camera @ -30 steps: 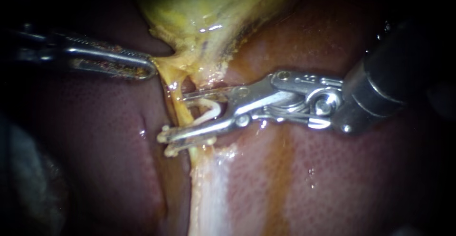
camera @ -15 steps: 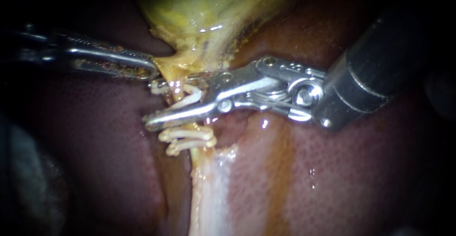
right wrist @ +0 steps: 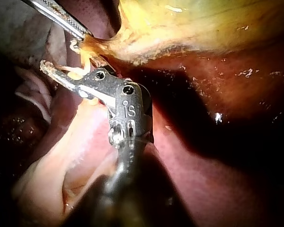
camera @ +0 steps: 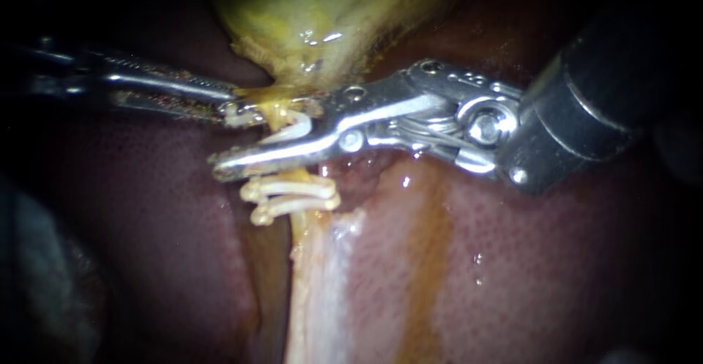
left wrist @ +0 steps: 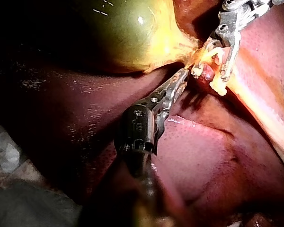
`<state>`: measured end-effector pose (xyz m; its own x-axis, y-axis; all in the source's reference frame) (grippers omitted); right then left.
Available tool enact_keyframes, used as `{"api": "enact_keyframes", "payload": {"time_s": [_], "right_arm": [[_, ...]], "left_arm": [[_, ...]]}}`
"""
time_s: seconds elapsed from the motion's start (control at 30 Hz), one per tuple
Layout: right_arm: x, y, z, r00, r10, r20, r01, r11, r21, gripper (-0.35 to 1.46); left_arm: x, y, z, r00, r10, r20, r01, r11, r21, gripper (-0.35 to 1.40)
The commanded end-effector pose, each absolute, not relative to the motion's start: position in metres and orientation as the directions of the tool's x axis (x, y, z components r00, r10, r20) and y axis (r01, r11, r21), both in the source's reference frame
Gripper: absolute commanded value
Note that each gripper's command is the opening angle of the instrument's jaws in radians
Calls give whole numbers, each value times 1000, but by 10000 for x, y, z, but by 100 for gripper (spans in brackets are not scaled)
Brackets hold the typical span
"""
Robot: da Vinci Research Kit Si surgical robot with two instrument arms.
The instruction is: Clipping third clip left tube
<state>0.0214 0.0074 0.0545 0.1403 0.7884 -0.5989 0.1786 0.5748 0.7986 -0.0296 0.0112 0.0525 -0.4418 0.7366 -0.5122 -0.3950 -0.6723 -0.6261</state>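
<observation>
The yellow-green gallbladder narrows into a yellowish tube running down over the liver. Two white clips sit closed across the tube. Just above them my right instrument straddles the tube, its jaws apart and carrying an open white clip. My left instrument comes in from the left, jaws shut on yellow tissue at the gallbladder's neck. The left wrist view shows the same grip beside the right instrument. In the right wrist view the clip shows between the jaws.
Dark red liver surrounds the site, with a pale whitish band running below the clips. The right instrument's thick dark shaft fills the upper right. Grey cloth lies beside the liver in the left wrist view.
My right instrument has moved up the tube toward the gallbladder with its open clip, uncovering the two placed clips. The left instrument has kept its hold.
</observation>
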Motion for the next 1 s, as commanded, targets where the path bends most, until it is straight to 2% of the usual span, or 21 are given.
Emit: {"api": "enact_keyframes", "payload": {"time_s": [0.03,0.23,0.37,0.5,1.0], "right_arm": [[213,74,544,146,801,-581,174,557,812,25],[209,73,544,162,840,-517,164,494,854,-2],[205,72,544,176,873,-456,153,433,888,-35],[199,71,544,180,885,-430,152,407,901,-35],[199,70,547,183,883,-431,150,409,900,-35]], "left_arm": [[-296,112,525,-442,736,-512,-395,-672,-626,-35],[-296,112,526,-442,736,-513,-395,-673,-626,-35],[-296,112,527,-442,736,-513,-395,-673,-625,-35],[-296,112,527,-442,736,-513,-395,-673,-625,-35],[-297,112,527,-442,736,-513,-396,-673,-625,-35]]}}
